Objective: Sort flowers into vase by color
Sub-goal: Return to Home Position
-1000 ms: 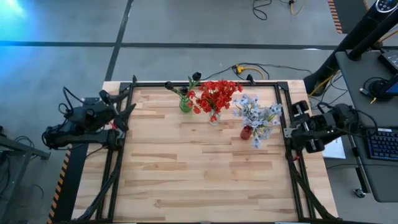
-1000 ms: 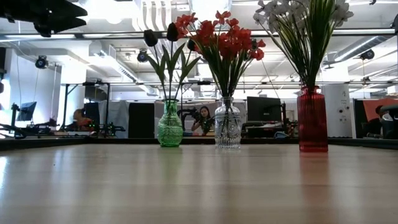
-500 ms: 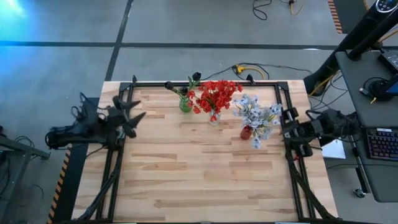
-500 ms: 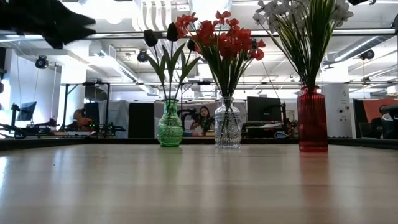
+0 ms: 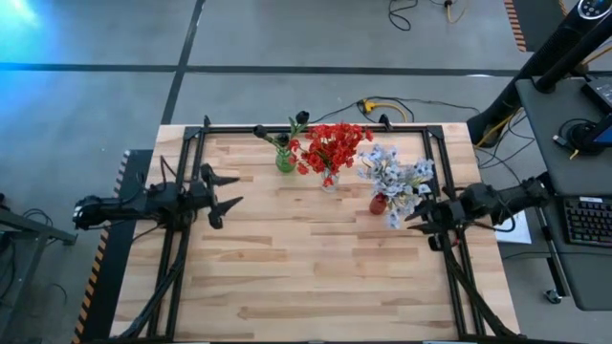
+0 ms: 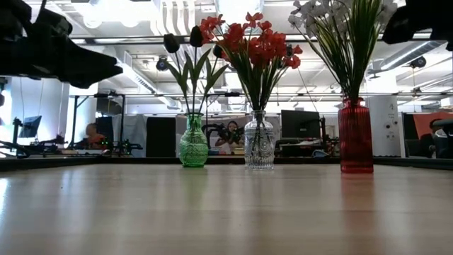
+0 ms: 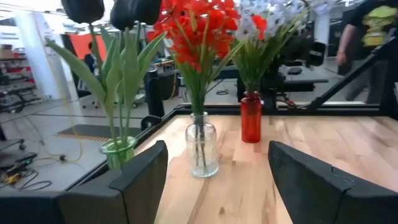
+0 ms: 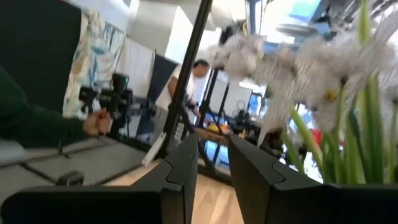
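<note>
We log left pincer (image 5: 228,191): fingers wide apart, empty | right pincer (image 5: 418,218): narrow gap, empty | white flowers (image 5: 394,175): in red vase (image 5: 379,204), just beside right pincer | red flowers (image 5: 332,145), dark buds (image 5: 300,118): vased ahead of left pincer

The table (image 5: 316,272) is smooth light wood; the green vase (image 6: 193,146), clear vase (image 6: 259,147) and red vase (image 6: 355,138) are glossy glass.
</note>
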Available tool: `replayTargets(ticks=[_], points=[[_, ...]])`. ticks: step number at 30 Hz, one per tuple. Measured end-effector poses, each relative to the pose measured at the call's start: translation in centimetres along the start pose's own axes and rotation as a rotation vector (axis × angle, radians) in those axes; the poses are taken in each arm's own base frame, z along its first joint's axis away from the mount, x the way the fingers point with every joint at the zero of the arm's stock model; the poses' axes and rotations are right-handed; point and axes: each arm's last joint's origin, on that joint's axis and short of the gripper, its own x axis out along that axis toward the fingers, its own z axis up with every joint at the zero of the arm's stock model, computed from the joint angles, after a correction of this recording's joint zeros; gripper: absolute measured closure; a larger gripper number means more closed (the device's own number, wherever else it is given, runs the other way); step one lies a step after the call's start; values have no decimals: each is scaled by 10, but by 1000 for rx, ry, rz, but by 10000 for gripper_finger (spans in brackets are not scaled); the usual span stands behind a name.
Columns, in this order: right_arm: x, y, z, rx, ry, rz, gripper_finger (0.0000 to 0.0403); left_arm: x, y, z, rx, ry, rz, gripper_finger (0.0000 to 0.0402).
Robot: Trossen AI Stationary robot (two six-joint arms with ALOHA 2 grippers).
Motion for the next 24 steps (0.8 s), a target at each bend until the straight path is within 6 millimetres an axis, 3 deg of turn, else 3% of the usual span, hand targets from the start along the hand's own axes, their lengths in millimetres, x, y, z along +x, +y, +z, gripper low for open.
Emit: replayTargets(ticks=[4, 12, 24], points=[[0, 0, -1, -2, 11, -14, 324, 0, 0, 0, 12, -1, 7, 141], [1, 0, -2, 349, 26, -26, 314, 1, 0, 0, -21, 0, 9, 141], [1, 0, -3, 372, 33, -25, 321, 1, 0, 1, -32, -6, 10, 141]])
